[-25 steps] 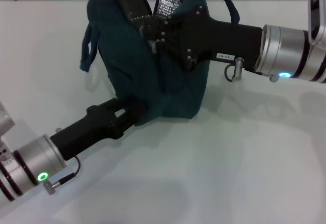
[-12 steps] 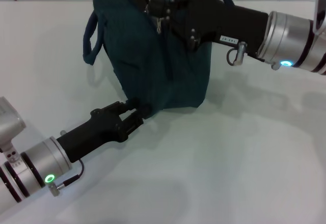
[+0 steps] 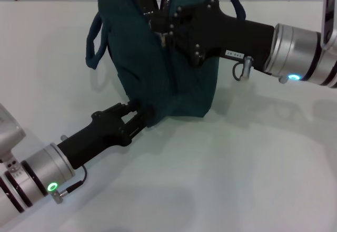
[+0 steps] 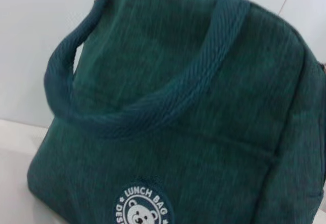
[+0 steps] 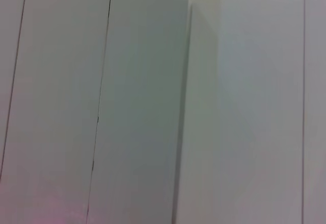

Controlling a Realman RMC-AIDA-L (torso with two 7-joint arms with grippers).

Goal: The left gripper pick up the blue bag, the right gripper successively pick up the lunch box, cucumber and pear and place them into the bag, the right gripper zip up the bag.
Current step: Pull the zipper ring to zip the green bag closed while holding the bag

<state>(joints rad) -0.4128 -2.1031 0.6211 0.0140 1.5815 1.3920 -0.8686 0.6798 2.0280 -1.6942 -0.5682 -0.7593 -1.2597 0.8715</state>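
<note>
While the blue bag (image 3: 158, 68) is standing upright on the white table (image 3: 253, 168), toward the far middle of it, I am working on its zip from both sides. My left gripper (image 3: 138, 117) is reaching in low from the near left and is pressed against the bag's bottom corner, its fingers half open, to anchor it. My right gripper (image 3: 166, 29) is coming in from the right at the top of the bag, right against the zipper line, where a small metal pull is hanging beside it; I cannot tell whether its fingers are closed on that pull or merely resting next to it. To do this step well, I judge I should be keeping the low gripper firm against the bag so the fabric is staying taut, and be drawing the pull along the line of the zip rather than away from the bag, slowly enough that the bag is not tipping. Counting what is showing: one bag, two carry handles, one round lunch bag logo (image 4: 141, 210) on its side, and two grippers. No lunch box, cucumber or pear is visible; presumably they are lying inside.
</note>
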